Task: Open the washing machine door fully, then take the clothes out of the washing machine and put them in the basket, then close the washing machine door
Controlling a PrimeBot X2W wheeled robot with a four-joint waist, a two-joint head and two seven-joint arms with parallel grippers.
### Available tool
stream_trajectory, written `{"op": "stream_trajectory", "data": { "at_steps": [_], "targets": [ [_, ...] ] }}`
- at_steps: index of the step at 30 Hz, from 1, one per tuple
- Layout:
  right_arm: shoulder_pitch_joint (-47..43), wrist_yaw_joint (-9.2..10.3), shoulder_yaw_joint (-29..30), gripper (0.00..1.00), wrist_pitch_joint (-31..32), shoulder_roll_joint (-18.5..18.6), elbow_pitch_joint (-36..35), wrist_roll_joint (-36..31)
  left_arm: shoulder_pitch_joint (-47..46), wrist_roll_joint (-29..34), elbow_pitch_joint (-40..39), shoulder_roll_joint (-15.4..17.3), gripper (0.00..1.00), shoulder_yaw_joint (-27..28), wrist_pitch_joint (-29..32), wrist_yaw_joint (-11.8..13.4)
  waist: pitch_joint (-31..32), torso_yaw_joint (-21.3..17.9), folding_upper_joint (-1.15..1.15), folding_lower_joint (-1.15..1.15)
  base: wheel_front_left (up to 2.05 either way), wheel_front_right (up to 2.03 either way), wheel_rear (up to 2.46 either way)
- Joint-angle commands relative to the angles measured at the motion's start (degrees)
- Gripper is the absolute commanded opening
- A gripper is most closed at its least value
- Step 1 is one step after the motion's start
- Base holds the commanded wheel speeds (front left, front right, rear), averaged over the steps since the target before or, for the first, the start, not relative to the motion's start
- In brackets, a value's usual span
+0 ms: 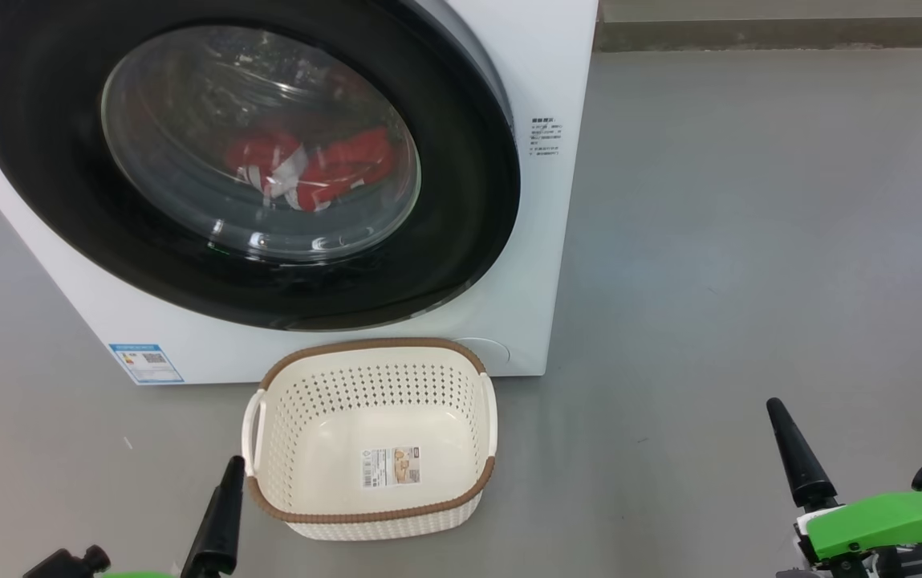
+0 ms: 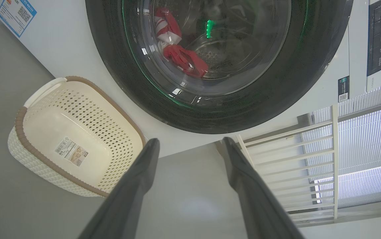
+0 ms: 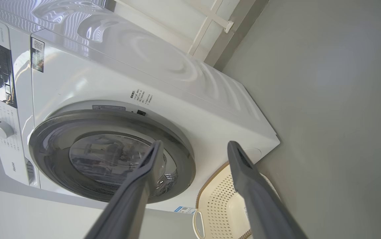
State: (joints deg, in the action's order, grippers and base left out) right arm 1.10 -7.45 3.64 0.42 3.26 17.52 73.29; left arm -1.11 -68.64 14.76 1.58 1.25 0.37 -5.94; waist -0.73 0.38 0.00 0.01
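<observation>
From the head, the washing machine (image 1: 557,201) stood on the grey floor (image 1: 749,241) with the washing machine door (image 1: 43,185) shut against its front. The clothes (image 1: 348,164) lay inside the drum, red and white behind the glass. The basket (image 1: 372,347) sat on the floor just in front of the washer, below the door, a label sticker (image 1: 390,467) on its bottom. One dark finger of the left jaws (image 1: 220,514) rose just beside the basket's left side; one finger of the right jaws (image 1: 798,449) stood well apart from it.

From the left wrist, the left jaws stood wide open, holding nothing, pointing at the door's lower rim, with the basket to one side.

From the right wrist, the right jaws were also spread wide and held nothing, with the closed door and the basket's edge beyond them.
</observation>
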Motion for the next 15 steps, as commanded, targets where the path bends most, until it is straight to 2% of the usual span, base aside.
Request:
{"op": "stream_trajectory", "data": {
  "at_steps": [1, 15],
  "targets": [
    [0.53, -0.01, -0.61, 1.0, -0.71, 1.0, -1.79, -2.2, -0.63, 2.31, -2.14, 0.78, 1.0, 0.15, -0.67, 0.47, -0.05, 0.04, 0.0, -0.01, 0.0, 0.0, 0.0],
    [0.19, -0.01, -1.81, 1.0, -3.06, 1.54, -2.12, -12.55, -0.31, 13.49, -3.57, 0.86, 1.0, -1.37, -3.02, 1.82, -0.26, 0.29, 0.0, -0.01, 0.0, 0.0, 0.0]
  ]
}}
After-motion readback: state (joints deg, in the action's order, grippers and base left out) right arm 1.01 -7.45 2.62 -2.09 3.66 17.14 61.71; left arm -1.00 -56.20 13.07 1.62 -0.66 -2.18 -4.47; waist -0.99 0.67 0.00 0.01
